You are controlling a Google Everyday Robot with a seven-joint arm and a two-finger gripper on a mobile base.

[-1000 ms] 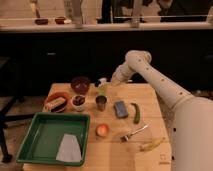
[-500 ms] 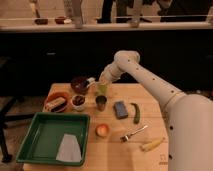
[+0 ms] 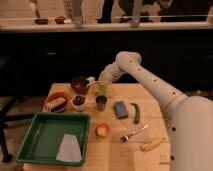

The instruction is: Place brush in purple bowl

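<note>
Brush [image 3: 90, 80], slim with a whitish handle: only a pale sliver visible, right at the tip of the two-finger gripper [image 3: 96, 83], over the right rim of the round, deep, dark purple bowl [image 3: 79, 84]. Dark bristle head not made out. Cannot tell how far open the gripper is, nor whether it has hold of the brush or merely touches it.

Purple bowl immediately left of the gripper in the view, resting on the light wooden table [image 3: 150, 102]. Just right of and below the gripper, a translucent yellow-green cup [image 3: 103, 88], upright; nearer the camera, a small dark metal cup [image 3: 101, 103], also upright. Below and left of the gripper, a small white bowl with dark contents [image 3: 78, 102], and beside that a wider orange bowl [image 3: 56, 102] with something pale inside.

Further right and toward the camera: a blue-grey rectangular sponge [image 3: 120, 109], then a slim green vegetable [image 3: 135, 112] just beside it. Well below the gripper, a round peach-coloured fruit [image 3: 102, 130], a silver metal fork [image 3: 134, 133] and a pale yellow elongated item [image 3: 152, 144].

Farthest off, at the front left corner, a green rectangular plastic tray [image 3: 45, 135] holding a folded grey cloth [image 3: 68, 148].

Behind the gripper, the white arm [image 3: 150, 82], bent at a rounded joint and running down right.
</note>
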